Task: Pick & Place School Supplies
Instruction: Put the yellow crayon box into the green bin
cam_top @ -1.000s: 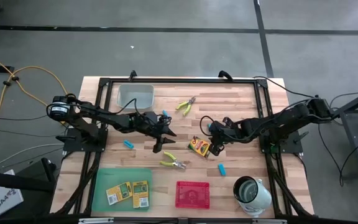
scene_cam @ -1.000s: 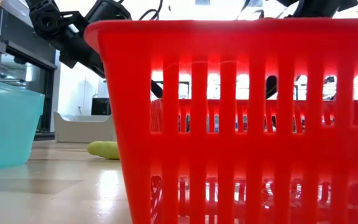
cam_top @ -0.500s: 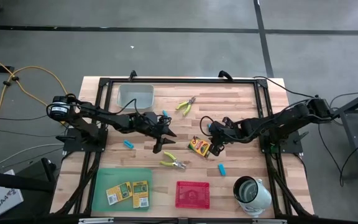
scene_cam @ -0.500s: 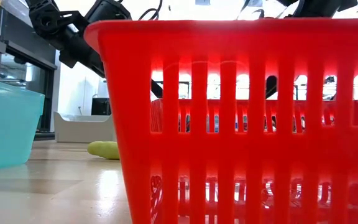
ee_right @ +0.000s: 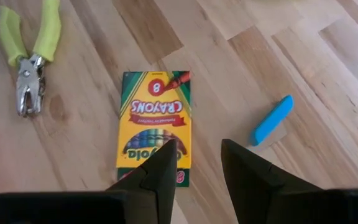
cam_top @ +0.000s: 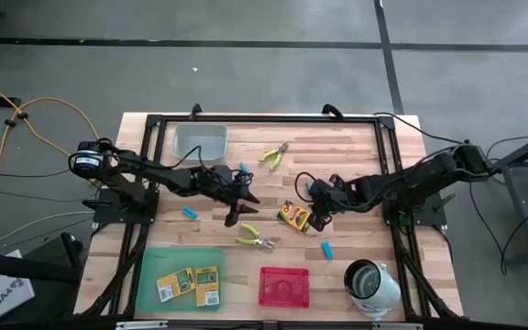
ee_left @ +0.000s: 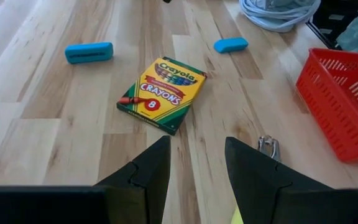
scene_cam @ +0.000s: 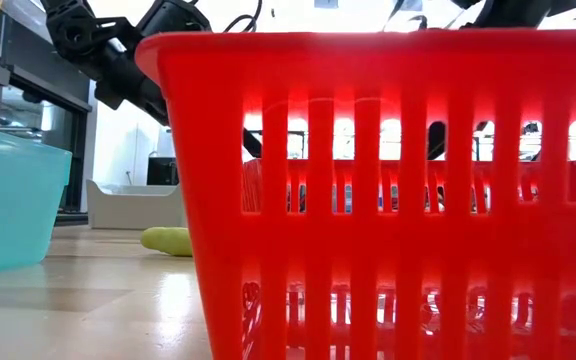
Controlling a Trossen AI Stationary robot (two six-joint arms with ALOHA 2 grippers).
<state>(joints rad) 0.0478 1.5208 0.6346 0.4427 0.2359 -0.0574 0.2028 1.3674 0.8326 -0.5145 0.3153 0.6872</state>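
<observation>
- Right gripper (cam_top: 316,209) hangs low over the middle of the wooden table (cam_top: 356,156). Its two dark fingers (ee_right: 157,171) stand parted with nothing between them.
- A crayon box (cam_top: 293,216) lies flat on the wood just ahead of the right gripper's fingertips; in the right wrist view one fingertip overlaps the near end of the box (ee_right: 154,127). I cannot tell whether it touches.
- A blue oblong piece (ee_right: 271,119) lies on the wood off to one side of that box, apart from it.
- A plier-like tool (ee_right: 28,46) with yellow-green handles lies on the other side of the box, metal nose pointing back toward the right gripper.
- Left gripper (cam_top: 237,203) is held over the table facing the right one, with the crayon box between them. Its fingers (ee_left: 148,171) are open with a moderate gap and hold nothing.
- From the left wrist, the same crayon box (ee_left: 162,94) sits a little ahead of the open fingers, clear of them, label up.
- Two blue pieces (ee_left: 89,52) (ee_left: 230,45) lie beyond the box, one to each side.
- The metal tip of the plier-like tool (ee_left: 268,148) shows close beside one left finger.
- A red tray (ee_left: 337,102) stands off to the side of the left gripper, the white-and-metal cup (ee_left: 278,11) farther out.
- Overhead: a second plier-like tool (cam_top: 274,156) lies near the far edge beside the clear tray (cam_top: 200,140); another blue piece (cam_top: 190,213) lies beneath the left arm.
- The green tray (cam_top: 149,275) holds two more crayon boxes (cam_top: 176,284) (cam_top: 208,283).
</observation>
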